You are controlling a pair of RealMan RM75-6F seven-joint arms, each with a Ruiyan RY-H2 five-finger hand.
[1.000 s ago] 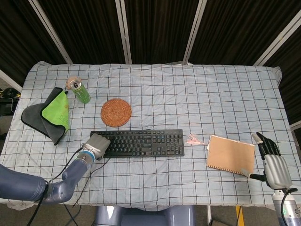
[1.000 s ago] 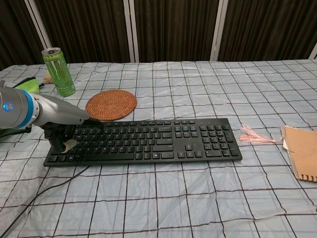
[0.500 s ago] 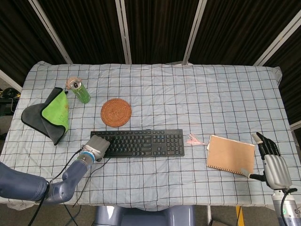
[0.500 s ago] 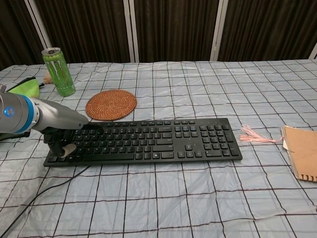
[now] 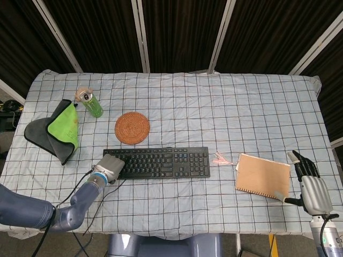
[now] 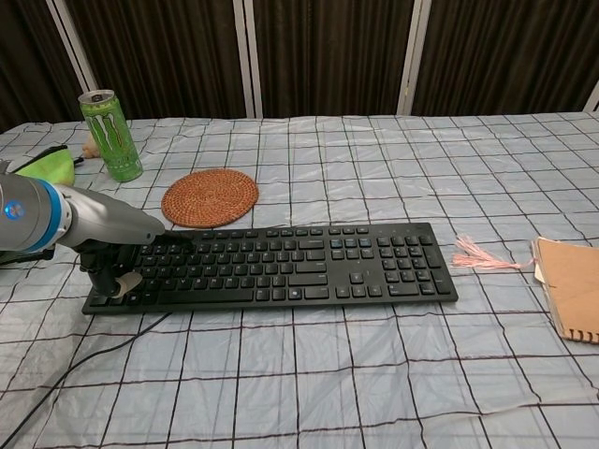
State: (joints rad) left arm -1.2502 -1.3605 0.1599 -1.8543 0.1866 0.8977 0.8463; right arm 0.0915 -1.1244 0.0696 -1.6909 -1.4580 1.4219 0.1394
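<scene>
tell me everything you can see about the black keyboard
The black full-size keyboard looks like matte plastic, with a main key block, a number pad at its right end and a dark cable trailing from its left end toward the table's front edge. It lies flat on the checked tablecloth, long side facing the robot, just in front of the round woven coaster. The left hand rests on its left end, fingers on the keys and edge. A pink tassel lies off its right end.

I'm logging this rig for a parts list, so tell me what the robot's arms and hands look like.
The left arm is smooth dark blue-grey, with a glowing blue ring at the wrist and a silver-grey left hand. The right hand has a silver-grey back and black fingers, on a silver wrist with a thin dark cable alongside.
</scene>
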